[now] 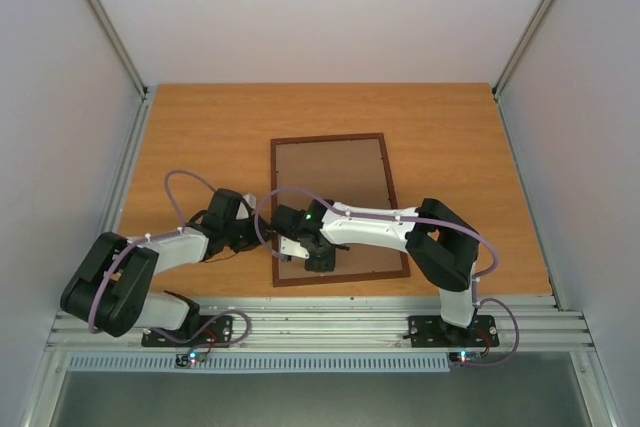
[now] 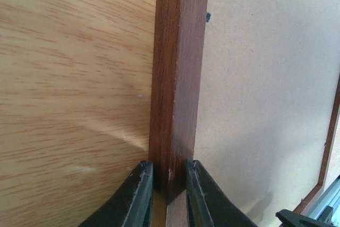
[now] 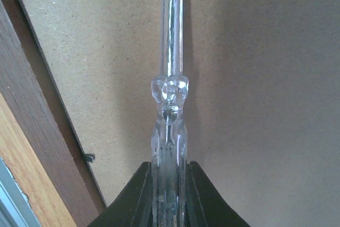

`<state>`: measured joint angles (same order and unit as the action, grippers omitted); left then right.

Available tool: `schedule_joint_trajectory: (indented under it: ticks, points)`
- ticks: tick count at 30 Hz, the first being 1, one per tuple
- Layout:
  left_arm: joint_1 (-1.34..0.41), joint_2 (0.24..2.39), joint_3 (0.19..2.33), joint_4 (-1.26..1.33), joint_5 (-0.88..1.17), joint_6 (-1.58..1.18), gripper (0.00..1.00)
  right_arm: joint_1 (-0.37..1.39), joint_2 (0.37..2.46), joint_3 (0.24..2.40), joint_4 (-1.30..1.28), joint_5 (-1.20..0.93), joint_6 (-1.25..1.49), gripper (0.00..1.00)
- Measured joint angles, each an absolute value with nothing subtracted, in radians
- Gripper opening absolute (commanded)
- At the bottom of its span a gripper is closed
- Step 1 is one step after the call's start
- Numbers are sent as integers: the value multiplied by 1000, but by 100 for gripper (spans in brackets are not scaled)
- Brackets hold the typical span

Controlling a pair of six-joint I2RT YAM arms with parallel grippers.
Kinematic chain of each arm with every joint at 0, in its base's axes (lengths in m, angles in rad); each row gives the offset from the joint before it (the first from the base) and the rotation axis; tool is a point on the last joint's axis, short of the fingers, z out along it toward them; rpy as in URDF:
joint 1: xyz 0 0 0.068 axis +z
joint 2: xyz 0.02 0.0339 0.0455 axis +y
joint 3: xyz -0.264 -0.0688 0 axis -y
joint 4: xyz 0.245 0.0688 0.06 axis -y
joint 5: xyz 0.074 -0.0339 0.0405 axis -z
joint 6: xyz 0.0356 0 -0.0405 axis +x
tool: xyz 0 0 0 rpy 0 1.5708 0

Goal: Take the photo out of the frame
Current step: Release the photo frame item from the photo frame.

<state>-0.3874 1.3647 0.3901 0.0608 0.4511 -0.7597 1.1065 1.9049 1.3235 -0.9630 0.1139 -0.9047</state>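
The frame [image 1: 330, 138] lies face down on the table with its brown hardboard back [image 1: 335, 182] up. The photo is hidden under the back. My left gripper [image 1: 258, 230] is shut on the frame's left rail [image 2: 178, 78], one finger on each side [image 2: 169, 176]. My right gripper [image 1: 303, 245] is over the near left part of the back and is shut on a clear-handled screwdriver [image 3: 169, 126]. Its metal shaft [image 3: 172, 25] points out over the hardboard [image 3: 255, 78]. A small metal tab [image 3: 89, 157] sits at the back's edge by the rail; another tab shows in the left wrist view [image 2: 207, 17].
The wooden table [image 1: 200, 137] is walled by white panels on three sides. An aluminium rail [image 1: 330, 325] carrying both arm bases runs along the near edge. The frame's near rail [image 1: 340, 276] lies close to that edge.
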Motion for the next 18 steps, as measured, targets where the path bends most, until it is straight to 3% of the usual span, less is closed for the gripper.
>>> schedule_joint_trajectory:
  ticks: [18]
  points:
    - [-416,1382,390,110,426,-781,14,1128,1905,1321,-946,196,-920,1]
